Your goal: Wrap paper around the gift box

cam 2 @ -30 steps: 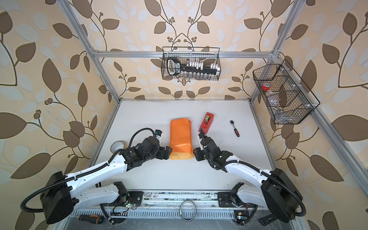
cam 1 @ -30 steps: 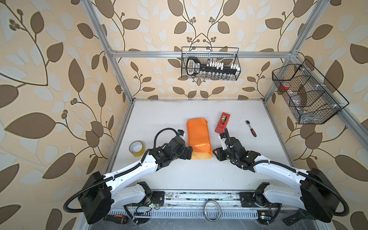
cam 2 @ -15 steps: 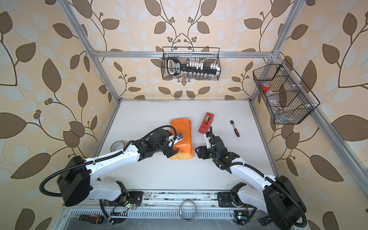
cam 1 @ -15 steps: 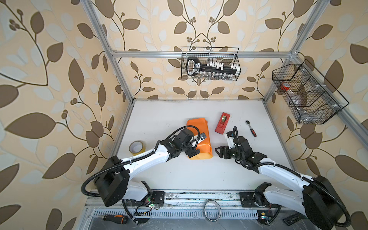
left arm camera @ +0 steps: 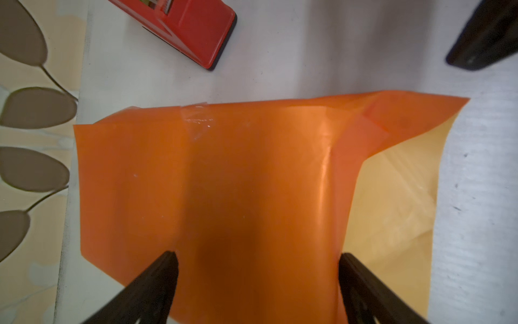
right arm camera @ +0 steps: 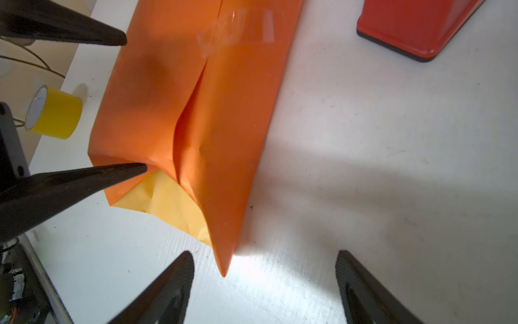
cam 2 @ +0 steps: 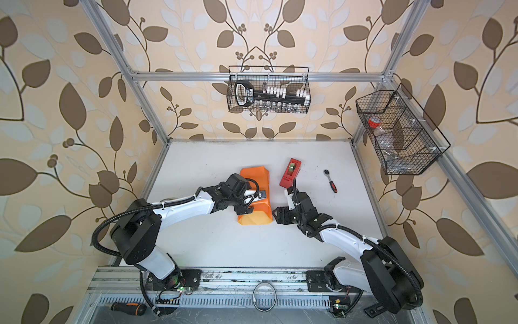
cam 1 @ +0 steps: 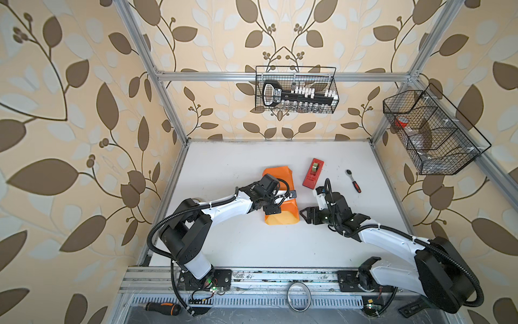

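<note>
Two grippers, both with jaws apart: left gripper (left arm camera: 257,254) over the folded paper (cam 1: 281,220), right gripper (right arm camera: 265,253) just beside its open end. Beyond them, a wire basket (cam 1: 335,84) holds a socket set (cam 1: 297,96); a side basket (cam 1: 448,165) holds a red roll (cam 1: 402,121).

A red tape dispenser (cam 1: 313,177) lies on the white surface (cam 1: 252,246) just beyond the right fingers (cam 1: 303,215), not touching them. A small ratchet (cam 1: 353,181) lies farther out on the same side. A yellow tape roll (right arm camera: 54,116) sits behind the left fingers (right arm camera: 70,182). Two black wire baskets (cam 1: 295,89) hang on the walls, well away from both. A screwdriver (cam 1: 162,307) lies by the front rail.
</note>
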